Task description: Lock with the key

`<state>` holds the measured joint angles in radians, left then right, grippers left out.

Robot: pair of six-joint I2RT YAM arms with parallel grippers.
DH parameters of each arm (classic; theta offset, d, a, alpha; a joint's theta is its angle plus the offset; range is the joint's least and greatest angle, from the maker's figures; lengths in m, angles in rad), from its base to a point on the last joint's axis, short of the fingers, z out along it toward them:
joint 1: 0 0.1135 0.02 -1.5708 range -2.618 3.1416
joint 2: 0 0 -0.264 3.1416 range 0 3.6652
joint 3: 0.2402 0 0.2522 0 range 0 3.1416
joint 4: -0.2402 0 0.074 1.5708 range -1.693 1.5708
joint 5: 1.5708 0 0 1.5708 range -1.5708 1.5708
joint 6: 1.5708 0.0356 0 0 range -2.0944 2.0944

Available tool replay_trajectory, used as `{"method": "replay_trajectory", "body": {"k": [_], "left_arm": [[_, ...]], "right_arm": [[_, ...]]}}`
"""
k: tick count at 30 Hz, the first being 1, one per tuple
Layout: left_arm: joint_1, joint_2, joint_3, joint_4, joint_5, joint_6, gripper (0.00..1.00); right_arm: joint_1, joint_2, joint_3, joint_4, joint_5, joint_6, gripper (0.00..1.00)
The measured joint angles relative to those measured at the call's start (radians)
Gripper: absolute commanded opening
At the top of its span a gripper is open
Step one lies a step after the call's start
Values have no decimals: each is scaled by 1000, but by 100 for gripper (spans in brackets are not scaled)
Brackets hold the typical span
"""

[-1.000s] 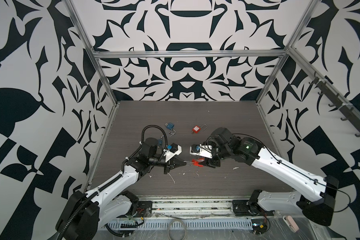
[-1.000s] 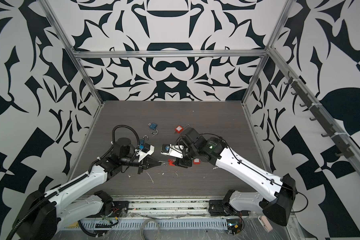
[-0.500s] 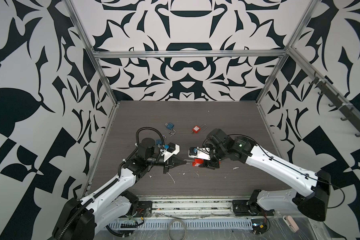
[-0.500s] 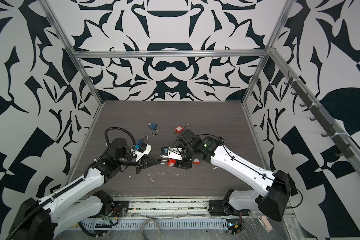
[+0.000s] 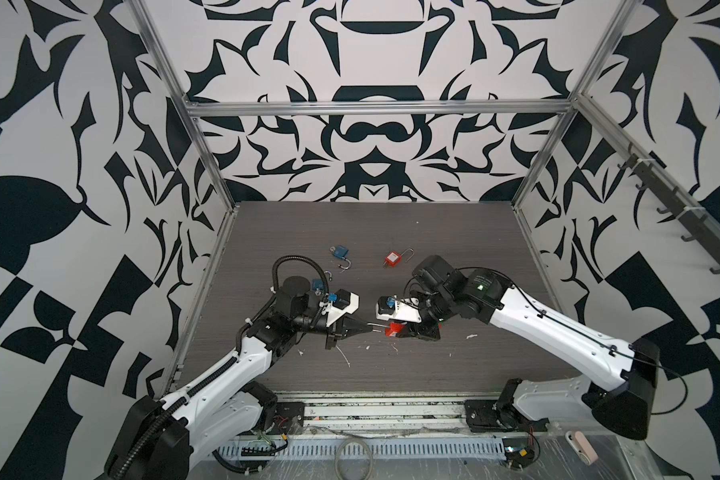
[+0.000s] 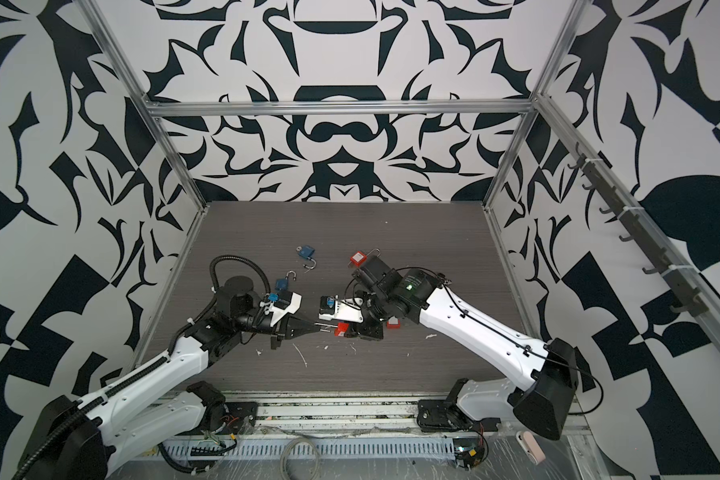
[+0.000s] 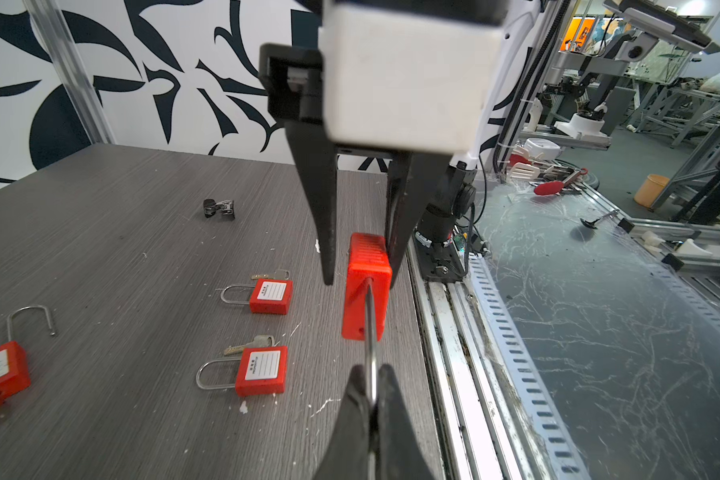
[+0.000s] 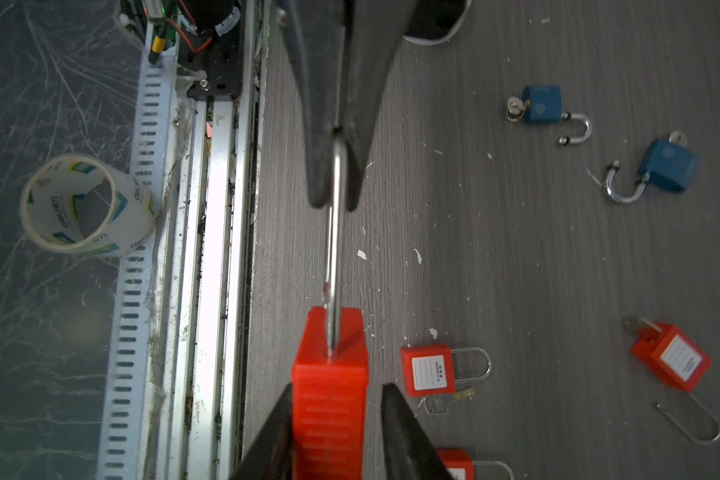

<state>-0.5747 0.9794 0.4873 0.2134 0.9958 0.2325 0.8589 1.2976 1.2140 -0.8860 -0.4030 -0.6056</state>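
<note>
Narrowed since a moment ago, right fingers (image 8: 400, 419) straddle the red padlock (image 5: 393, 331) at center frame, one side still gapped. Left fingers (image 7: 387, 390) clench its shackle (image 7: 371, 332) over the counter (image 5: 391, 232).

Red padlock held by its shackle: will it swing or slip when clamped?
Likely rigid: metal shackle, hard-looking red padlock. The left pincer grips only the thin round shackle, so it may pivot. Its ribbed sides should help the right pincer hold.
</note>
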Motion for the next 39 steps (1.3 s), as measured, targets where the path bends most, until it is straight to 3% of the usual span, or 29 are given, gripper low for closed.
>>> {"method": "replay_trajectory", "body": {"k": [5,21,30,33,37,39], "left_arm": [[-5,2,2,-2,0,8,0],[-132,-17,19,-16,-163,48,0],[-156,89,-6,166,-218,-54,0],[-152,93,-43,246,-225,-99,0],[-139,83,-40,245,-201,-99,0],[-141,73,-29,224,-191,-86,0]], "right_arm": [[-2,8,8,-19,-22,3,16],[-13,12,29,-42,-78,-4,10],[-30,3,4,-37,-12,48,11],[-31,8,2,-35,-10,53,16],[-31,-3,2,-11,-7,56,42],[-31,-6,17,16,-14,52,47]]}}
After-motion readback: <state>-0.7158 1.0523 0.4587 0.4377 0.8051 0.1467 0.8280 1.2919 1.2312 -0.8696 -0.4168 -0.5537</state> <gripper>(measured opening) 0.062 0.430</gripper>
